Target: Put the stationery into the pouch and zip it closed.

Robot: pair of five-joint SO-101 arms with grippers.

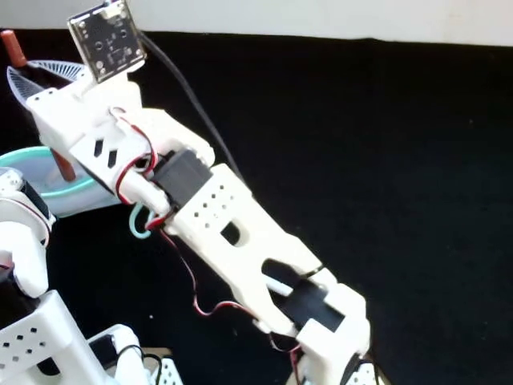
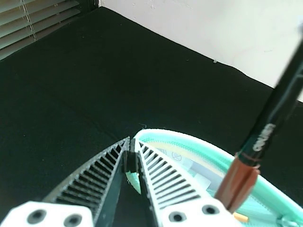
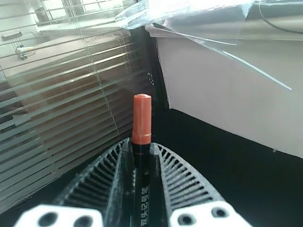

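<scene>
Black table (image 1: pixel 385 160); blinds (image 3: pixel 47 118) behind; right pincer (image 3: pixel 140 144) clamps marker (image 3: pixel 141 113) over pouch (image 2: pixel 189 140); left pincer (image 2: pixel 131 149) pinches pouch rim.

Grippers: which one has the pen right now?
The right gripper: it is shut on the brown-capped pen. The left gripper is instead clamped on the mint rim of the pouch.

Matt cloth table (image 1: pixel 385 160); glossy pen (image 3: pixel 141 118); ribbed plastic right pincer (image 3: pixel 141 144); smooth pouch (image 2: pixel 180 138)

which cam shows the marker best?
Right wrist view: the marker stands clamped in the right claw, cap and barrel plain. Left wrist view shows its lower end by the pouch; high view shows its two ends past the arm.
</scene>
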